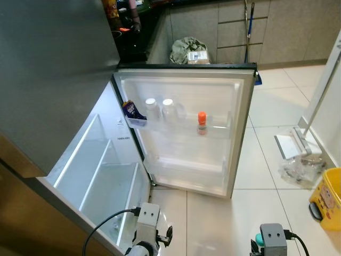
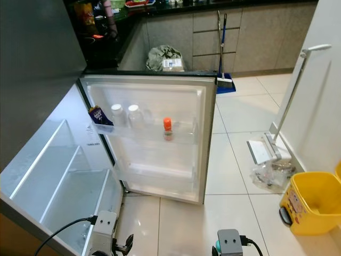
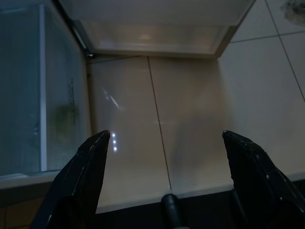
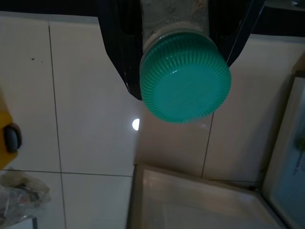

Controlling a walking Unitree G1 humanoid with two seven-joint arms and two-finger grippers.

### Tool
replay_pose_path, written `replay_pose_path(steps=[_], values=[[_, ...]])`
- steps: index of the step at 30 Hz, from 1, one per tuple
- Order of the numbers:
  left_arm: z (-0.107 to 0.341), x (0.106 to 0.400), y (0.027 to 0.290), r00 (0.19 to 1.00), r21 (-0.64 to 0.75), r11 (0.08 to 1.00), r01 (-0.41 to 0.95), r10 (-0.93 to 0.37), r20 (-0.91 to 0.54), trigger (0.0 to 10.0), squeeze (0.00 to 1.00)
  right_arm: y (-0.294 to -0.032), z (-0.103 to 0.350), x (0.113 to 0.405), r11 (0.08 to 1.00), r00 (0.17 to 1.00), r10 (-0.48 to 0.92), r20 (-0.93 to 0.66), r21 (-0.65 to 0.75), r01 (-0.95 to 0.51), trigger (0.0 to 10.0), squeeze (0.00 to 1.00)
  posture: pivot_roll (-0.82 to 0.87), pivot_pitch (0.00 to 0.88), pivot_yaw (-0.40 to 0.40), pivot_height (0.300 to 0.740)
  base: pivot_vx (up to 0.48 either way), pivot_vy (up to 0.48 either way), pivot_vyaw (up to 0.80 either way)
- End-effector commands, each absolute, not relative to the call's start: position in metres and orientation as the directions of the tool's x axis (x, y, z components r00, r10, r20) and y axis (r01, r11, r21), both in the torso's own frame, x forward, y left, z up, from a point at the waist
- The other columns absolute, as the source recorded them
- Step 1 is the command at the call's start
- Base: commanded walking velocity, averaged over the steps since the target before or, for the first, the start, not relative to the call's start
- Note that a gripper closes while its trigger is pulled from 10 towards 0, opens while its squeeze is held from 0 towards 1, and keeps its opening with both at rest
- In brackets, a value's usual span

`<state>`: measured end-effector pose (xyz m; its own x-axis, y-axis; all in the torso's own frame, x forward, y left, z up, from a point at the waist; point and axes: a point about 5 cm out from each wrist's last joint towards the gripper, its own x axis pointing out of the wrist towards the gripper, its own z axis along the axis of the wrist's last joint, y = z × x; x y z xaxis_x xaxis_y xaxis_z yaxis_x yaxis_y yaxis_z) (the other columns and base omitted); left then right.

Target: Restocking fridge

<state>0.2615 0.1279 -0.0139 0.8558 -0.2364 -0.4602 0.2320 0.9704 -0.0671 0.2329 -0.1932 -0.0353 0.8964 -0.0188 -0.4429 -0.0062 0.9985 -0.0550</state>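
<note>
Right wrist view has the right gripper clamped on a green-capped jar, left gripper spread wide and empty, so the carrying step seems underway, needing a lift ahead to the open fridge door shelf.

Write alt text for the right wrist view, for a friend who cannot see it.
The right gripper holds a container with a ribbed green lid between its two black fingers, above a pale tiled floor. A yellow bucket sits at one edge, and the open fridge door lies beyond.
</note>
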Motion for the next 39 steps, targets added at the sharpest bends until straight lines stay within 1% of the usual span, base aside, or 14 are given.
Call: replay_pose_path(steps=[1, 4, 6, 10, 12, 19, 21, 23, 26, 27, 32, 34, 39], values=[[-0.022, 0.254, 0.131, 0.842, -0.071, 0.974, 0.216, -0.223, -0.491, 10.0, 0.0, -0.19, -0.041, 0.227, 0.999, 0.878, -0.009, -0.479, -0.038, -0.011, 10.0, 0.0, -0.05, 0.067, 0.078, 0.74, 0.0, 0.0, 0.0], [-0.023, 0.254, 0.132, 0.846, -0.064, 0.977, 0.201, -0.206, -0.492, 10.0, 0.0, -0.187, -0.043, 0.228, 0.998, 0.87, 0.017, -0.494, -0.044, -0.044, 10.0, 0.0, -0.06, 0.055, 0.075, 0.74, 0.0, 0.0, 0.0], [-0.025, 0.252, 0.136, 0.848, -0.052, 0.981, 0.189, -0.19, -0.495, 10.0, 0.0, -0.185, -0.044, 0.228, 0.997, 0.864, 0.03, -0.503, -0.05, -0.063, 10.0, 0.0, -0.05, 0.039, 0.086, 0.74, 0.0, 0.0, 0.0], [-0.028, 0.247, 0.141, 0.846, -0.036, 0.982, 0.185, -0.178, -0.502, 10.0, 0.0, -0.184, -0.044, 0.228, 0.998, 0.867, 0.019, -0.498, -0.036, -0.043, 10.0, 0.0, -0.04, 0.022, 0.104, 0.74, 0.0, 0.0, 0.0], [-0.029, 0.244, 0.146, 0.839, -0.017, 0.979, 0.203, -0.183, -0.513, 10.0, 0.0, -0.179, -0.045, 0.227, 0.999, 0.867, 0.015, -0.498, -0.025, -0.031, 10.0, 0.0, -0.01, 0.024, 0.129, 0.74, 0.0, 0.0, 0.0], [-0.027, 0.245, 0.153, 0.843, 0.003, 0.978, 0.211, -0.18, -0.507, 10.0, 0.0, -0.17, -0.047, 0.227, 1.0, 0.863, 0.019, -0.505, -0.011, -0.029, 10.0, 0.0, 0.02, 0.012, 0.134, 0.74, 0.0, 0.0, 0.0], [-0.027, 0.244, 0.155, 0.844, 0.008, 0.977, 0.213, -0.179, -0.506, 10.0, 0.0, -0.167, -0.049, 0.224, 0.999, 0.856, 0.028, -0.517, -0.008, -0.037, 10.0, 0.0, 0.02, 0.0, 0.131, 0.74, 0.0, 0.0, 0.0], [-0.026, 0.245, 0.155, 0.849, 0.01, 0.979, 0.202, -0.17, -0.501, 10.0, 0.0, -0.164, -0.051, 0.223, 0.998, 0.85, 0.048, -0.525, -0.008, -0.061, 10.0, 0.0, 0.03, 0.001, 0.111, 0.74, 0.0, 0.0, 0.0], [-0.026, 0.246, 0.155, 0.851, 0.011, 0.98, 0.199, -0.167, -0.499, 10.0, 0.0, -0.162, -0.051, 0.222, 0.997, 0.848, 0.058, -0.527, -0.009, -0.074, 10.0, 0.0, 0.03, 0.001, 0.111, 0.74, 0.0, 0.0, 0.0], [-0.026, 0.246, 0.155, 0.853, 0.01, 0.981, 0.192, -0.162, -0.497, 10.0, 0.0, -0.161, -0.051, 0.222, 0.996, 0.846, 0.066, -0.529, -0.009, -0.083, 10.0, 0.0, 0.04, 0.007, 0.094, 0.74, 0.0, 0.0, 0.0], [-0.026, 0.245, 0.155, 0.858, 0.008, 0.985, 0.174, -0.148, -0.492, 10.0, 0.0, -0.158, -0.051, 0.224, 0.996, 0.845, 0.076, -0.529, -0.007, -0.094, 10.0, 0.0, 0.05, 0.0, 0.092, 0.74, 0.0, 0.0, 0.0], [-0.025, 0.245, 0.157, 0.858, 0.016, 0.984, 0.179, -0.148, -0.491, 10.0, 0.0, -0.155, -0.048, 0.229, 0.996, 0.848, 0.073, -0.526, -0.003, -0.087, 10.0, 0.0, 0.06, 0.0, 0.099, 0.74, 0.0, 0.0, 0.0], [-0.017, 0.255, 0.154, 0.871, 0.025, 0.982, 0.186, -0.153, -0.466, 10.0, 0.0, -0.164, -0.044, 0.237, 0.998, 0.85, 0.047, -0.525, -0.013, -0.063, 10.0, 0.0, 0.1, 0.0, 0.072, 0.74, 0.0, 0.0, 0.0]])
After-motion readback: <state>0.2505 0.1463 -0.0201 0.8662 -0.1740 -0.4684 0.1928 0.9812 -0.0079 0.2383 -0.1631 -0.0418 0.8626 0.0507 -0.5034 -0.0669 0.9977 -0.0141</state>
